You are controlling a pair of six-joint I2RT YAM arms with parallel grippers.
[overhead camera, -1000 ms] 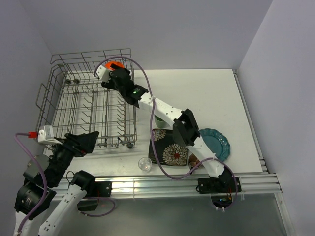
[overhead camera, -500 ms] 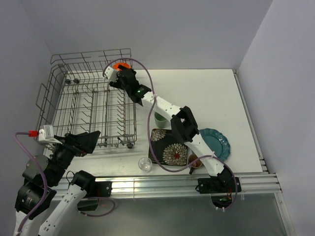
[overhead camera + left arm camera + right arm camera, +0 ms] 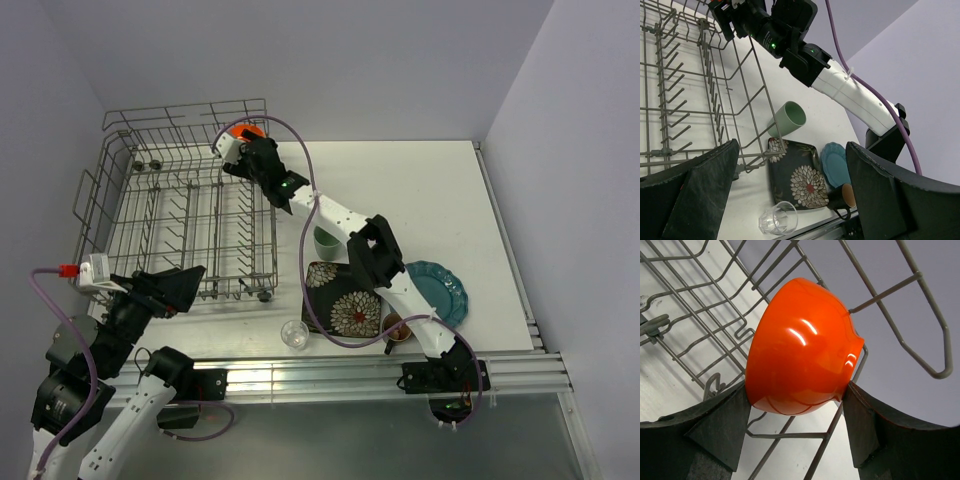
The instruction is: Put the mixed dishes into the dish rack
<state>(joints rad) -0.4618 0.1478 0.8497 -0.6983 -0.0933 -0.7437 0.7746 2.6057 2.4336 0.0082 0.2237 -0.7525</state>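
My right gripper (image 3: 246, 142) is shut on the orange bowl (image 3: 251, 131), holding it over the far right corner of the grey wire dish rack (image 3: 185, 112). In the right wrist view the bowl (image 3: 800, 345) sits tilted between both fingers (image 3: 722, 425), just above the rack wires (image 3: 920, 275). My left gripper (image 3: 185, 285) is open and empty at the rack's near edge. On the table are the pale green cup (image 3: 788, 117) standing upright, the black flowered plate (image 3: 797, 175), the teal plate (image 3: 836, 162), the dark mug (image 3: 846, 199) and the clear glass (image 3: 777, 218).
The right arm stretches diagonally over the cup (image 3: 325, 240) and the black plate (image 3: 345, 305). The teal plate (image 3: 440, 290) lies right of it, the glass (image 3: 294, 334) near the front edge. Walls stand close behind and left of the rack.
My right gripper has carried the orange bowl a little to the right along the rack's far edge. The left arm has not moved.
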